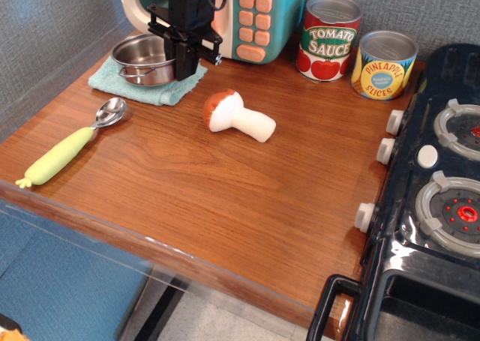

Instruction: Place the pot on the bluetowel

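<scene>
my claw (182,56) is black. the pot (142,58) is shiny silver steel, and the bluetowel (150,91) under it is pale aqua. the desk (225,191) is reddish-brown wood grain. the mushroom (237,117) has a brown cap and cream stem. the spoon (71,143) has a silver bowl and a lime-yellow handle. one can (328,38) is red and green with white lettering, the other can (383,64) yellow with blue. the toy oven (251,15) is teal and cream with peach buttons. the stove (435,198) is glossy black with grey burners.

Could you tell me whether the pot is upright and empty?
Upright and empty: the pot sits mouth-up on the bluetowel, bare steel inside.
</scene>
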Motion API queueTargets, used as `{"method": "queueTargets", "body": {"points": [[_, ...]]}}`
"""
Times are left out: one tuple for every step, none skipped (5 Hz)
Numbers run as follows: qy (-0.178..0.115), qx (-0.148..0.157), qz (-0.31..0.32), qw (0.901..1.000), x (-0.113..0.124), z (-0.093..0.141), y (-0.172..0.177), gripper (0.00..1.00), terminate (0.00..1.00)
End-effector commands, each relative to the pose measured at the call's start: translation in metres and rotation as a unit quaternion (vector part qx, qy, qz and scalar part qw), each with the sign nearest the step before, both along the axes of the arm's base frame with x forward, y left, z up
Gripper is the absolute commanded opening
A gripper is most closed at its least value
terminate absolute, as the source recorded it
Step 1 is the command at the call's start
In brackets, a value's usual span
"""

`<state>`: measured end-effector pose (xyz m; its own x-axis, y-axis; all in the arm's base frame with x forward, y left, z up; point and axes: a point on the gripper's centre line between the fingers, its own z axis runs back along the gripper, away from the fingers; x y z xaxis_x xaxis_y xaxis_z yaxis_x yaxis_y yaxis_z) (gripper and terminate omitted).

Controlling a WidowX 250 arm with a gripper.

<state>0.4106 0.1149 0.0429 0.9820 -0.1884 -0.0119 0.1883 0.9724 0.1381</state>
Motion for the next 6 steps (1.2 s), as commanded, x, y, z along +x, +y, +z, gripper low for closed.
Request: {"method": "queueTargets", "body": {"points": [[-0.009, 0.062, 0.061, 0.9961, 0.004, 0.013, 0.041, 0.00, 0.00], [-0.008, 0.042, 0.072, 0.9965, 0.004, 0.010, 0.041, 1.00, 0.00], [-0.024, 0.016, 0.059, 0.9978, 0.005, 0.017, 0.031, 1.00, 0.00], [-0.047, -0.009, 0.040, 0.9981, 0.003, 0.043, 0.015, 1.00, 0.00], [-0.063, -0.008, 0.010, 0.9979, -0.003, 0.057, 0.001, 1.00, 0.00], [-0.063, 0.003, 0.010, 0.9980, -0.007, 0.058, -0.006, 1.00, 0.00]]}}
